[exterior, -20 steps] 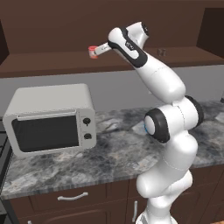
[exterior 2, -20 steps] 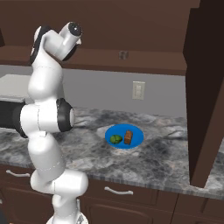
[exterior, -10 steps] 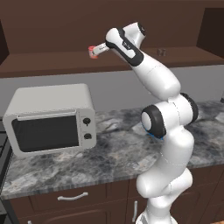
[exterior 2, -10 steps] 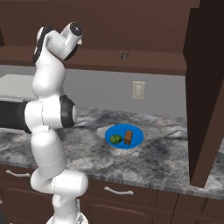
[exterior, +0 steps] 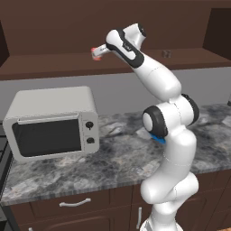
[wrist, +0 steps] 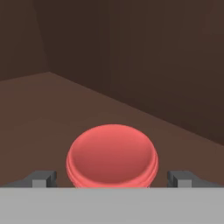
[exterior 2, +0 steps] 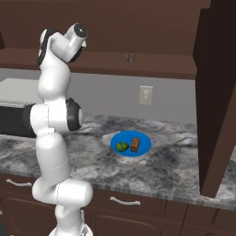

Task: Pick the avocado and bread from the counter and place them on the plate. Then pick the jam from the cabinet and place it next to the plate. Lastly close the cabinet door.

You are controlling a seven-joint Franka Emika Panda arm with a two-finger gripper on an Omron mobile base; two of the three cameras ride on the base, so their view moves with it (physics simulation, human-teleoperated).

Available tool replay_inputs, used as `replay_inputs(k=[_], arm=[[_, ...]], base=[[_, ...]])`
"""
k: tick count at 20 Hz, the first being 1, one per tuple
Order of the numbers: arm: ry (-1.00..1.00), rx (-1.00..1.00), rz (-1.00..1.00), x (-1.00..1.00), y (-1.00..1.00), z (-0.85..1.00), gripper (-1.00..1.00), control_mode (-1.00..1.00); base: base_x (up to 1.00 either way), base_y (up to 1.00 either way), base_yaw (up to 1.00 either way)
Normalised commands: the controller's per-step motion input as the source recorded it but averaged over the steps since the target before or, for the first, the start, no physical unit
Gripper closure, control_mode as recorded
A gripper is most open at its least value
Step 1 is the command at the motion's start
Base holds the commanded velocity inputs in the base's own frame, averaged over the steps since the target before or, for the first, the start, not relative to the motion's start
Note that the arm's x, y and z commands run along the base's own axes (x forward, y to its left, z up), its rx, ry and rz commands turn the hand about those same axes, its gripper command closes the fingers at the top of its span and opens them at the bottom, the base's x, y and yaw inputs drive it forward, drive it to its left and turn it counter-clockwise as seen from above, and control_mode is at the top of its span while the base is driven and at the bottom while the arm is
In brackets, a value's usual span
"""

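- Red-lidded jam sits on the brown shelf of the cabinet; in your hand view the lid lies squarely between the two finger tips, with a gap on either side.
- You can read no label, brand or writing on the jar or anywhere else; the pictures are too coarse to tell.
- Your gripper stands wide open around the jar, jaws apart and not pressing on it; one dark fingertip shows at each side of the lid.
- From the left base view you see the jam at the tip of the raised arm, on the long inner shelf above the microwave.
- Against the pictures of a second ago you will find the hand has reached further left, over the jar; the jar is in the same spot, the jaws are as wide as before.
- On the counter, the blue plate carries the avocado and the bread, side by side and just about touching.
- The cabinet door hangs open at the right of your right base view.
- A wall socket sits on the grey wall behind the plate.
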Motion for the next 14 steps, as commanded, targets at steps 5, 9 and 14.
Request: replay_inputs(k=[5, 9, 14], arm=[[0.02, 0.0, 0.0, 0.17, 0.07, -0.03, -1.0, -1.0], [0.02, 0.0, 0.0, 0.15, 0.07, -0.04, -1.0, -1.0], [0.02, 0.0, 0.0, 0.13, 0.09, -0.04, 1.0, -1.0]], base=[[0.0, 0.0, 0.0], [0.0, 0.0, 0.0], [0.0, 0.0, 0.0]])
